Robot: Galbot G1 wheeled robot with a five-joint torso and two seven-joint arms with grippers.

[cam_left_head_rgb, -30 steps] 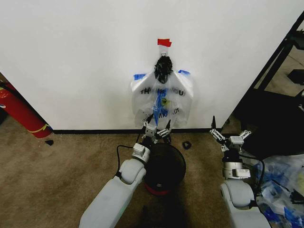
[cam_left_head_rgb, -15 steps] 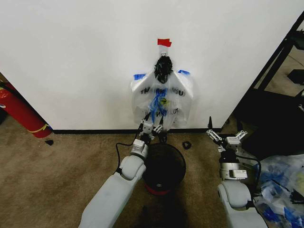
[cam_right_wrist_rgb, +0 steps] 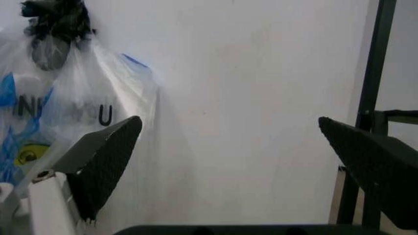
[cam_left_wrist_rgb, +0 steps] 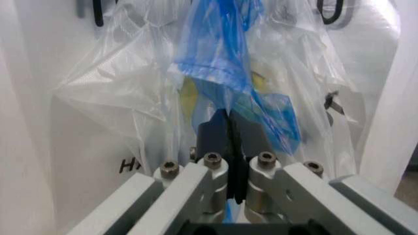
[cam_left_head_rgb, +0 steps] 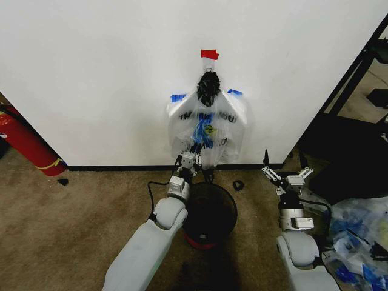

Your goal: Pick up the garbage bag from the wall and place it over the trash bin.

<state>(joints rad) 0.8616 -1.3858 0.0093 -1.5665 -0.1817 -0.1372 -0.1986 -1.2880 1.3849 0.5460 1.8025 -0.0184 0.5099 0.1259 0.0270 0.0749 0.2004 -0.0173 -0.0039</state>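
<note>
**Left hand pinched on the hanging bag, low at the wall**

The left hand (cam_left_head_rgb: 193, 162) is up against the thin, crinkly, translucent white plastic garbage bag (cam_left_head_rgb: 206, 124) with black print and blue-tinted handles, which hangs on the plain white wall (cam_left_head_rgb: 91, 73) under a black knot (cam_left_head_rgb: 208, 86) and a strip of red tape (cam_left_head_rgb: 210, 54). In the left wrist view its fingers (cam_left_wrist_rgb: 216, 129) are closed almost together, with blue and clear film (cam_left_wrist_rgb: 219, 54) gathered right at their tips, so it appears to have pinched a fold of the bag. The small round black mesh trash bin (cam_left_head_rgb: 209, 209) with a red base stands on the carpet just below the bag, beside the left forearm. The right hand (cam_left_head_rgb: 287, 176) waits spread wide open, well to the right, holding nothing.

The risks, as I judge them: the film is slick and thin, so it could slide out of a shallow pinch, or the pinch could catch more than one layer. A hard pull against the knot might tear the plastic. The forearm sits close enough to nudge the bin.
</note>
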